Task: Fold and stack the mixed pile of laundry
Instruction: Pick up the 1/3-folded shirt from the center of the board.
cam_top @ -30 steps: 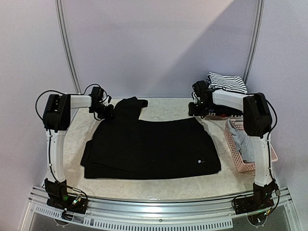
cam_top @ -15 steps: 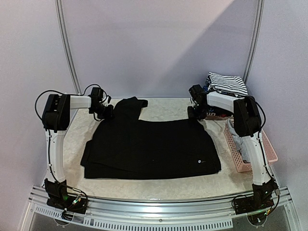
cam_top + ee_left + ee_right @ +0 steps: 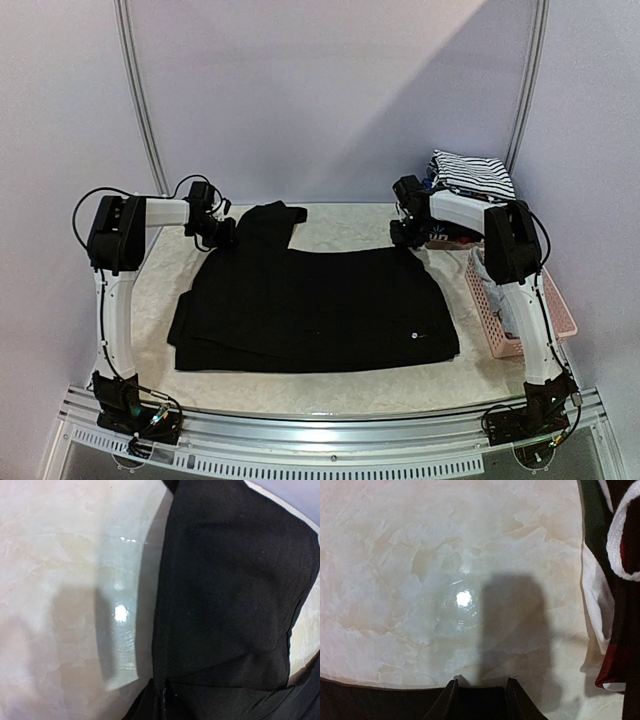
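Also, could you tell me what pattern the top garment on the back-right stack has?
The top garment is black-and-white striped, seen best in the top external view.

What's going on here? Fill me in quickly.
Two robot arms are working on a black garment spread on the table. The left gripper is shut at its far left corner; the right gripper straddles its far right edge, jaws apart. A striped garment tops a stack at the back right; a pink basket stands beside.
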Controlling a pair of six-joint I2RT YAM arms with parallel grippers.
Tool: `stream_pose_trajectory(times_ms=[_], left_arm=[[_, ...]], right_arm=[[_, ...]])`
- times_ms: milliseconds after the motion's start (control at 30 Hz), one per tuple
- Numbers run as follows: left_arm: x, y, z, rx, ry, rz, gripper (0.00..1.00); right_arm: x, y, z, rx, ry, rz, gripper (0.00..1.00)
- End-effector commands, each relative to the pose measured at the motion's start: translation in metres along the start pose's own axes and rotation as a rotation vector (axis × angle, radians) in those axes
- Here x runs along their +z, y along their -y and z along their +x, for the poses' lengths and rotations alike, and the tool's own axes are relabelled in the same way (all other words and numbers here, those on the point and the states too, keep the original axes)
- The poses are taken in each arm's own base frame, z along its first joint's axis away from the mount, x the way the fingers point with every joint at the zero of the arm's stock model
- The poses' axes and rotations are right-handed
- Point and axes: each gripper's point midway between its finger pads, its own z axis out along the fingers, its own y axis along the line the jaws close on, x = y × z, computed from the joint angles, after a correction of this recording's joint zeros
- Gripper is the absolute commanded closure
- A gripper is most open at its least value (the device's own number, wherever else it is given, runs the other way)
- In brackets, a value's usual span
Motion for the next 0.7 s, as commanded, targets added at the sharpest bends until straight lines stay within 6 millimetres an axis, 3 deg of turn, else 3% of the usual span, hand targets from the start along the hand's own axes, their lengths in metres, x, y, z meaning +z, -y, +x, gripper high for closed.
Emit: stream_pose_trajectory(times_ms=[0,300,500,667], left_arm=[[-0.009,0.002,-0.006,0.005,0.013,0.003,1.0],[-0.009,0.002,-0.006,0.004,0.012,0.002,1.0],[-0.014,0.013,-0.007,-0.006,0.015,0.05,1.0],[-0.034,0.029,-0.015,0.007,0.043,0.078,1.0]], right_arm=[[0.016,0.0,0.006,0.0,-0.023,-0.02,0.71],[0.011,-0.001,-0.001,-0.011,-0.002,-0.02,0.99],[-0.002,-0.006,-0.005,-0.028,0.004,-0.055,1.0],[-0.028,-0.012,-0.017,-0.027,0.05,-0.097,1.0]])
